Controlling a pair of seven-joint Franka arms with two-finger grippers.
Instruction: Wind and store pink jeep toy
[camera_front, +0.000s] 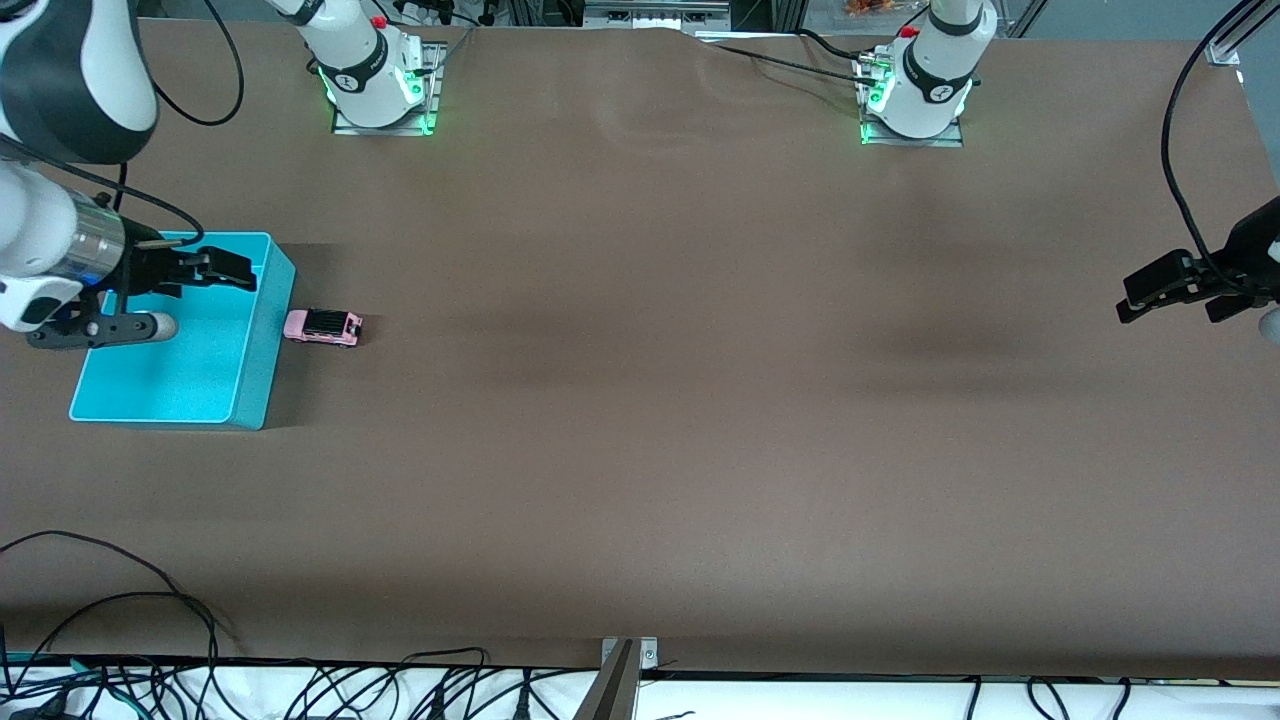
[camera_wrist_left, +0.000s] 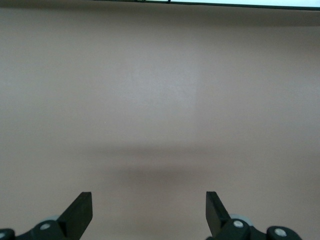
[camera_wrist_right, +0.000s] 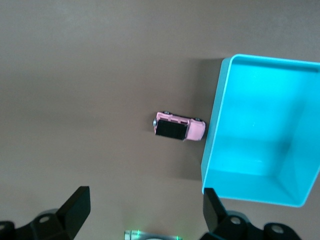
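Observation:
The pink jeep toy (camera_front: 323, 327) (camera_wrist_right: 177, 127), with a black roof, stands on its wheels on the brown table. It sits right beside the turquoise bin (camera_front: 262, 345) (camera_wrist_right: 260, 125), on the side toward the left arm's end. The bin holds nothing. My right gripper (camera_front: 243, 272) (camera_wrist_right: 145, 206) hangs open over the bin's edge farthest from the front camera, with nothing between its fingers. My left gripper (camera_front: 1126, 298) (camera_wrist_left: 148, 210) waits open and empty over bare table at the left arm's end. The left wrist view shows table and a bright strip beyond its edge.
The two arm bases (camera_front: 378, 85) (camera_front: 915, 95) with green lights stand along the edge farthest from the front camera. Black cables (camera_front: 150, 600) loop onto the table's near edge by a metal bracket (camera_front: 625, 655). A cable (camera_front: 1185, 130) hangs at the left arm's end.

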